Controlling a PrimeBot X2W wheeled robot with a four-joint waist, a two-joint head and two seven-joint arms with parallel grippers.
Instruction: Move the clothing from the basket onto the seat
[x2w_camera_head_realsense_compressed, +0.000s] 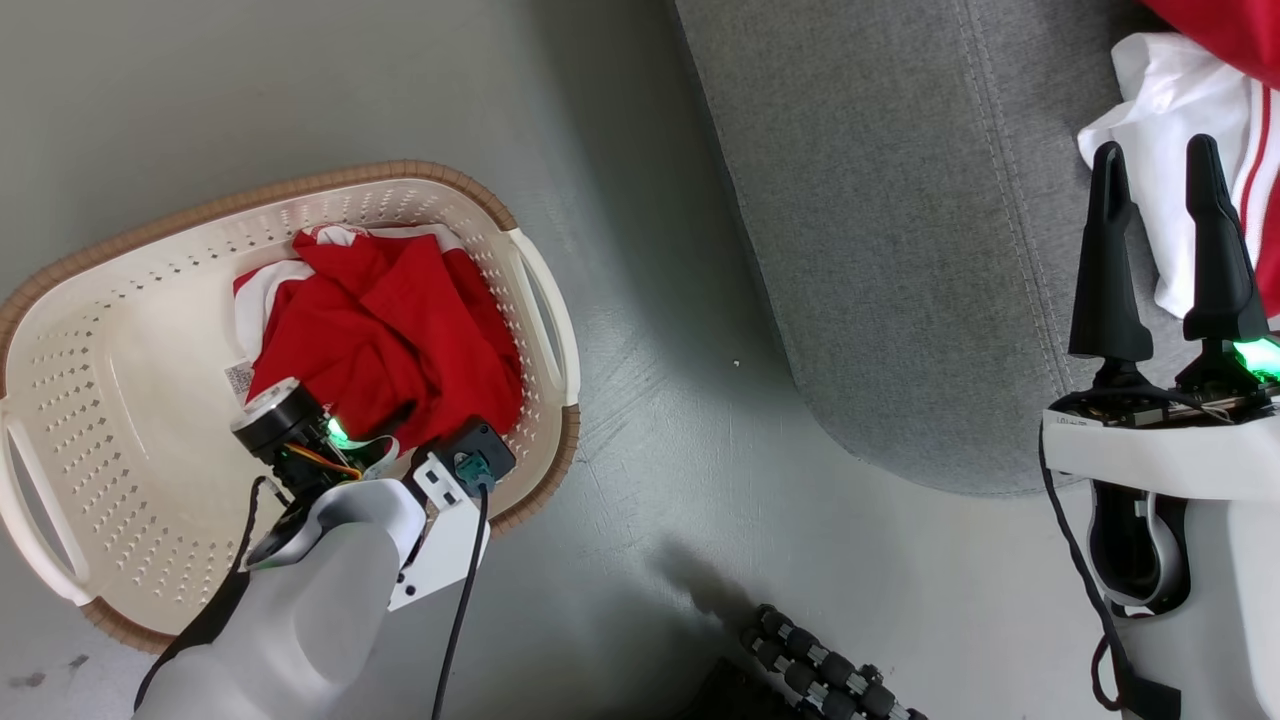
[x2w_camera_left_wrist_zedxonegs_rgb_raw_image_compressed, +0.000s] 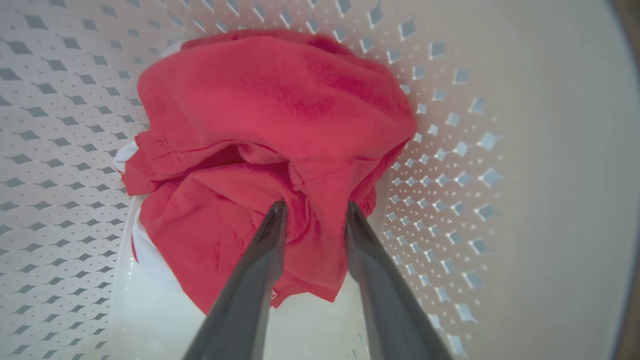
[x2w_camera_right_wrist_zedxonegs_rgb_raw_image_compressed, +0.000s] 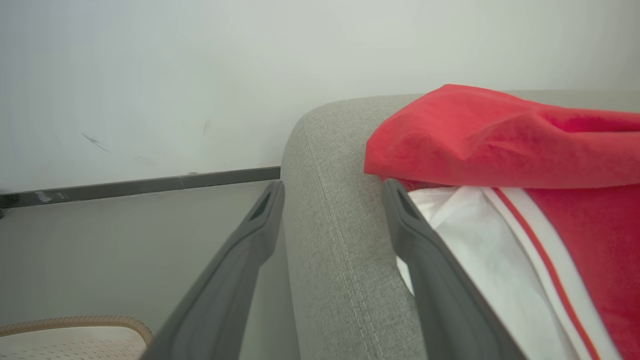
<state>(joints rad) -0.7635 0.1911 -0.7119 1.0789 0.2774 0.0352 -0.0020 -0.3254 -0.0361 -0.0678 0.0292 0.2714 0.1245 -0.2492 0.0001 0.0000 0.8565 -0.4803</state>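
1. Seat (x2w_camera_head_realsense_compressed: 900, 250): grey upholstery with stitched seams, on my right. A red-and-white garment (x2w_camera_right_wrist_zedxonegs_rgb_raw_image_compressed: 500, 135) lies on top by its edge.
2. Basket (x2w_camera_head_realsense_compressed: 120, 400): cream, perforated, brown rim, on the floor at my left.
3. Clothing (x2w_camera_head_realsense_compressed: 380, 330): crumpled red heap in the basket, at the end nearer the seat.
4. Right gripper (x2w_camera_head_realsense_compressed: 1155, 148): jaws wide and empty, over the seat beside the garment.
5. Left gripper (x2w_camera_left_wrist_zedxonegs_rgb_raw_image_compressed: 315, 206): inside the basket with its tips sunk in the clothing, a fold between half-narrowed jaws. I cannot tell whether they pinch it.

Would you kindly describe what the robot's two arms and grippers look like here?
Both the left gripper and the right gripper carry two long, tapering dark grey fingers. Their forearms wear smooth pale grey-white shells. Black cables trail beside each wrist, and a green light glows at each gripper's base.
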